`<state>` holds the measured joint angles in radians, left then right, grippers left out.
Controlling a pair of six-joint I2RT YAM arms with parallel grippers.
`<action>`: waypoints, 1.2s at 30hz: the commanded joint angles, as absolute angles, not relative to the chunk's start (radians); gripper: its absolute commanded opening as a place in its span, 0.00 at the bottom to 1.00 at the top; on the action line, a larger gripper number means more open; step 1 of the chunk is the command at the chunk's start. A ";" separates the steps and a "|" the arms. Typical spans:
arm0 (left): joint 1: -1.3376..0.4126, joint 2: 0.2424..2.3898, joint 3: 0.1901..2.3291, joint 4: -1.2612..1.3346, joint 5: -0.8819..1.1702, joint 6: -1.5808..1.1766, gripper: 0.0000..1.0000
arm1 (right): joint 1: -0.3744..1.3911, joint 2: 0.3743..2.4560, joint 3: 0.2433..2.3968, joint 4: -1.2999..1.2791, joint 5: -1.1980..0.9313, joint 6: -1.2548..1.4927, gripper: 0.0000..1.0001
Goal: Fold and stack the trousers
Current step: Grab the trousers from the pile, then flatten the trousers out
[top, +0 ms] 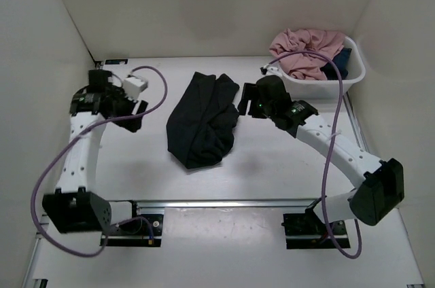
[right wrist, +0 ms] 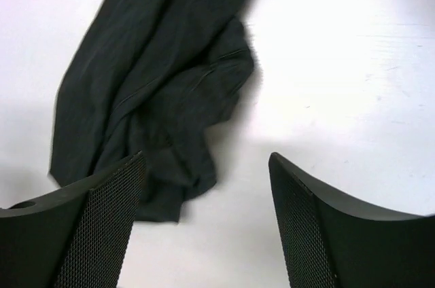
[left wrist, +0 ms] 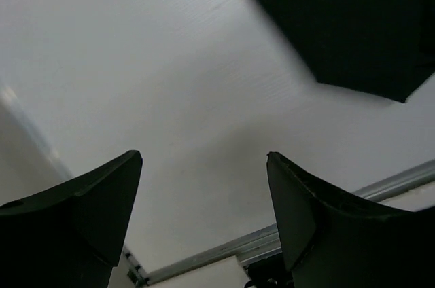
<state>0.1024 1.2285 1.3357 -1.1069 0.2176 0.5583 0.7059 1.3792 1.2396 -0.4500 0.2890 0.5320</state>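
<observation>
Although loosely doubled over in a heap, barely begun on trousers [top: 202, 121]: no neat fold or stack, with left gripper [left wrist: 204, 157] and right gripper [right wrist: 207, 159] splayed, empty.

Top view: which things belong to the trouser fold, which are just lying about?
Job: black trousers, crumpled mid-table; left gripper and right gripper, both open, empty.
Lying about: white tub at far right; pink garment and dark blue garment in it.

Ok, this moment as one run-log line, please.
trousers: bunched mid-table, not folded | left gripper: open, empty, left of trousers | right gripper: open, empty, at trousers' right edge | white tub: far right, holds pink garment
</observation>
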 commanded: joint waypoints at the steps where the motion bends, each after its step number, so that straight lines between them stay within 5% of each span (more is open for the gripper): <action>1: -0.106 1.336 1.368 -1.135 0.314 0.502 0.85 | 0.631 1.437 1.158 -0.339 0.194 0.597 0.77; 7: -0.434 1.599 1.368 -0.927 0.290 0.425 0.92 | 0.575 1.652 1.186 -0.227 -0.105 0.639 0.77; 12: -0.474 1.752 1.345 -0.810 0.141 0.377 0.86 | 0.555 1.771 1.186 -0.183 -0.167 0.707 0.77; 13: -0.474 1.773 1.345 -0.810 0.127 0.368 0.79 | 0.555 1.785 1.186 -0.183 -0.184 0.733 0.79; 15: -0.474 1.802 1.335 -0.810 0.127 0.368 0.38 | 0.555 1.807 1.161 -0.137 -0.215 0.758 0.73; 16: -0.474 1.802 1.335 -0.810 0.127 0.368 0.21 | 0.555 1.816 1.151 -0.118 -0.236 0.782 0.66; 17: -0.474 1.802 1.318 -0.801 0.127 0.358 0.14 | 0.555 1.816 1.140 -0.094 -0.236 0.791 0.57; 18: -0.474 1.784 1.303 -0.801 0.127 0.357 0.14 | 0.555 1.816 1.126 -0.094 -0.236 0.802 0.27; 20: -0.474 1.725 1.292 -0.801 0.109 0.339 0.14 | 0.534 1.816 1.103 -0.094 -0.223 0.822 0.03; 36: -0.066 1.132 0.898 -0.908 -0.109 0.432 0.14 | 0.436 1.086 0.630 -0.592 0.106 0.955 0.00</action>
<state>-0.1238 1.1854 0.9947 -0.8364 0.0006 0.3637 0.4496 1.1423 0.7582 -0.4191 0.0025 0.9054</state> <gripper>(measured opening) 0.176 0.024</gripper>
